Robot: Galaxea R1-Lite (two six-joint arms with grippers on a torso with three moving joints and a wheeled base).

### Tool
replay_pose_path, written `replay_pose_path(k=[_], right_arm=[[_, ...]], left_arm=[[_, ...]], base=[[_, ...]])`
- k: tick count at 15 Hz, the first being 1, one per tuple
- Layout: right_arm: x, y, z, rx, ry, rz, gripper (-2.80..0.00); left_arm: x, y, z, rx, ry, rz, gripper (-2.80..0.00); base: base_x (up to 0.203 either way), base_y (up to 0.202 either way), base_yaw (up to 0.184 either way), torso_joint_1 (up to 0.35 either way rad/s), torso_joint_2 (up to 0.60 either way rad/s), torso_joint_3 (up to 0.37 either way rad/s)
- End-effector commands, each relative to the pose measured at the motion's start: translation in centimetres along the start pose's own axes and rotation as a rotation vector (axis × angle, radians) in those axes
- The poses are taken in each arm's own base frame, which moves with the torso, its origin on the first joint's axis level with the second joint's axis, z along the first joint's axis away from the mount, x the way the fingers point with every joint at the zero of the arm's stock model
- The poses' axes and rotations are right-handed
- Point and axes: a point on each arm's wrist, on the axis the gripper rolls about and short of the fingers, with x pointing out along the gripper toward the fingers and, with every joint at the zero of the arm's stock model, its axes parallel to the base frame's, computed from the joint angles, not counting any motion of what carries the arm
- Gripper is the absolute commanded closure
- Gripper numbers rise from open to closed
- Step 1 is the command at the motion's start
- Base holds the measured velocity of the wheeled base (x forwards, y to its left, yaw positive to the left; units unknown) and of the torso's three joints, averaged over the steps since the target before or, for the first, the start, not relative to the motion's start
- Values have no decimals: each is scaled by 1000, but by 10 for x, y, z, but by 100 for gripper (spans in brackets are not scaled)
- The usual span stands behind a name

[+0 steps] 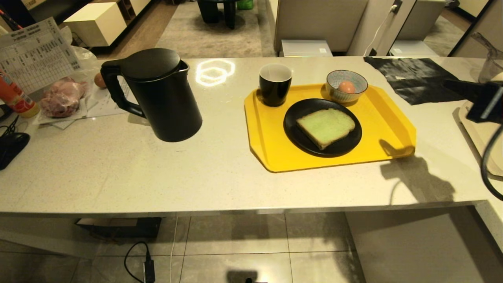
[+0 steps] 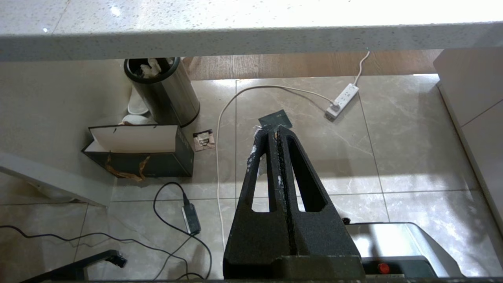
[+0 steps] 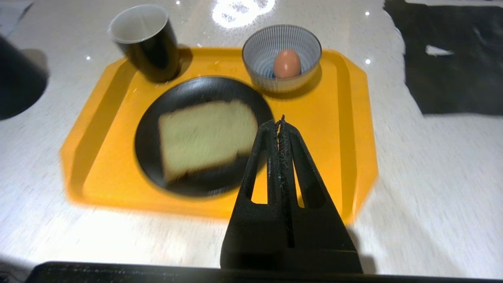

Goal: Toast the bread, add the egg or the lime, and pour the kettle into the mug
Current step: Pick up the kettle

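While the left end effector [image 2: 274,133] hangs below the counter [image 1: 118,173] edge over the tiled floor [image 2: 393,157], its fingers pressed together and holding nothing, the right end effector [image 3: 281,122] hovers above the near side of the yellow tray [image 1: 389,133], likewise closed and empty. On that tray, the bread [image 1: 325,127] lies flat on a black plate [image 1: 298,135] in the middle. The mug [image 1: 274,84] stands upright at the tray's far left corner, and the egg [image 1: 346,87] sits inside a striped bowl [image 1: 334,80] at the far side, just right of the mug. The kettle [image 1: 157,94] stands on the counter well left of the tray, lid shut, handle pointing left.
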Motion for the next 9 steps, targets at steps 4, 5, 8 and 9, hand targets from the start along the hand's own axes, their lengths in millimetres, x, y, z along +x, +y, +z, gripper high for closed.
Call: replay_pose_path(k=[4,5,8,9], right_arm=[[-162,26,-41,-27,-128,-13,0],[-180,29,-58,-25,-109,-13,0],[-211,30,-132,-31,-5,-68,0],[-214,29,-155,-35,37,-98,0]], left_arm=[[0,0,0,0,1,0,0],[0,0,0,0,1,0,0],[0,0,0,0,1,1,0],[0,0,0,0,1,0,0]], base=[[0,0,0,0,0,0],[0,0,0,0,0,0],[0,0,0,0,0,0],[0,0,0,0,0,0]])
